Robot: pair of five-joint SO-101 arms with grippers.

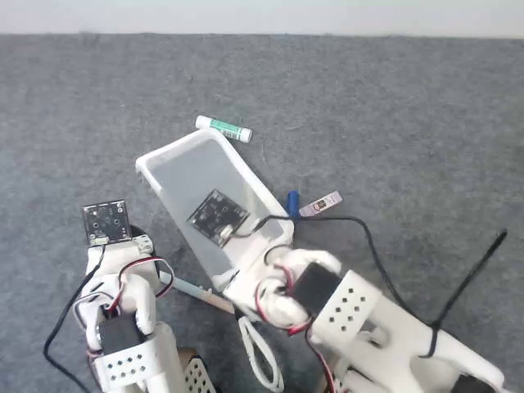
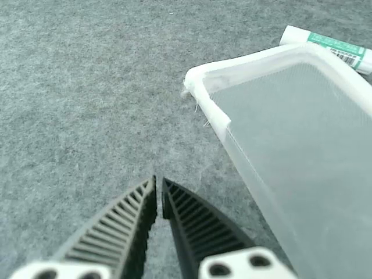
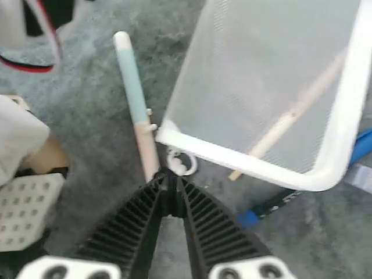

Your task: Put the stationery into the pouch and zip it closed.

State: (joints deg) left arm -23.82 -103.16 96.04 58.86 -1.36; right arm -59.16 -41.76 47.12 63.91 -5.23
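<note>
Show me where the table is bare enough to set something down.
Widest free felt lies left of the mesh pouch and across the far side beyond the glue stick. The right, past the blue pen and black cable, is bare too. Crowded: the pouch's near end, with a second pen, the left arm and the right arm.

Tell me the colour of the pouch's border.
White; the border shows best in the left wrist view.

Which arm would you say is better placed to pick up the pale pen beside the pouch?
Right: the right gripper is at the end of the pale pen, by the pouch; the left gripper is over carpet, away from it.
</note>
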